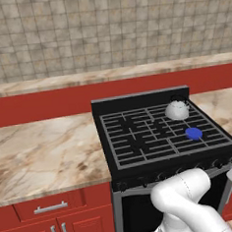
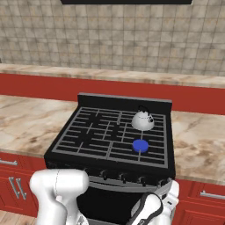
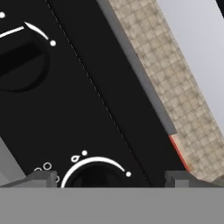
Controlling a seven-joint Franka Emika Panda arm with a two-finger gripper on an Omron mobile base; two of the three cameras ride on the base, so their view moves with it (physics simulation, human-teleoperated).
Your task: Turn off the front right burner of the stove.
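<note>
The gripper [image 3: 107,179] stands close before the black front panel of the stove [image 1: 142,176], fingertips [image 3: 41,178] spread on either side of a knob [image 3: 97,176], so forward there is no free room. A second knob [image 3: 19,65] lies further along the panel. Behind the gripper the space is open. The kettle [image 2: 143,119] stands well apart, up on the grate.

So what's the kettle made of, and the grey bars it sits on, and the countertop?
The kettle looks like shiny metal: pale silver-grey with a dark handle. The bars are the stove's grate; mid-grey and fairly thin, so probably metal. The countertop looks like polished stone, maybe marble or granite, from its beige and brown mottled veins. It's all rendered, so these are guesses from looks.
</note>
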